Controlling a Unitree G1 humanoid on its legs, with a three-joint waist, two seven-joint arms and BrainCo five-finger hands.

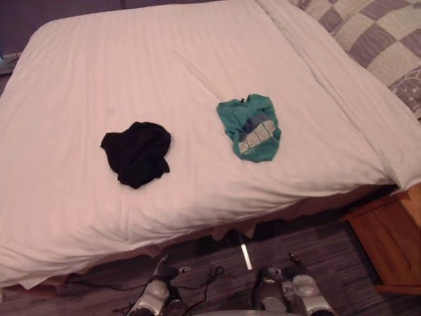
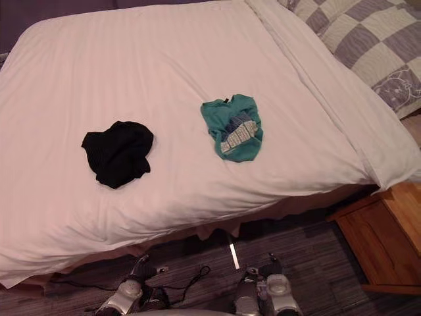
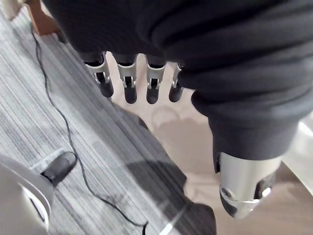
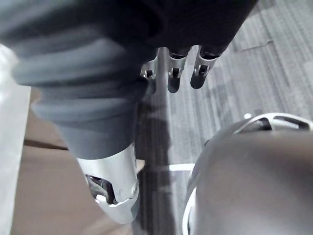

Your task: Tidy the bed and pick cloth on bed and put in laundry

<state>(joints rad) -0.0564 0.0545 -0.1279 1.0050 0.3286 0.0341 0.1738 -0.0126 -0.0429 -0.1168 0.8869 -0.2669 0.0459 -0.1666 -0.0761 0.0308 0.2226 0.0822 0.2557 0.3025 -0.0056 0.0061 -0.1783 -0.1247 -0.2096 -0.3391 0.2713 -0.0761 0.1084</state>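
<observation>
Two items lie uncollected on the white bed [image 1: 131,66]: crumpled black cloth [image 1: 136,153] mid-left, crumpled teal cloth [image 1: 250,126] centre; left robot hand [image 3: 129,83] and right robot hand [image 4: 174,78] hang slack, empty.

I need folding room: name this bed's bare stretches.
Bare sheet lies between the black cloth and the green cloth, across the far half behind both, and left of the black cloth. Bare at the right too, up to the checked pillows.

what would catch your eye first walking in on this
Two crumpled clothes stand out on the white bed: a black cloth on the left, a teal cloth apart to its right. Checked pillows lie at the far right corner, a wooden nightstand nearer.
</observation>
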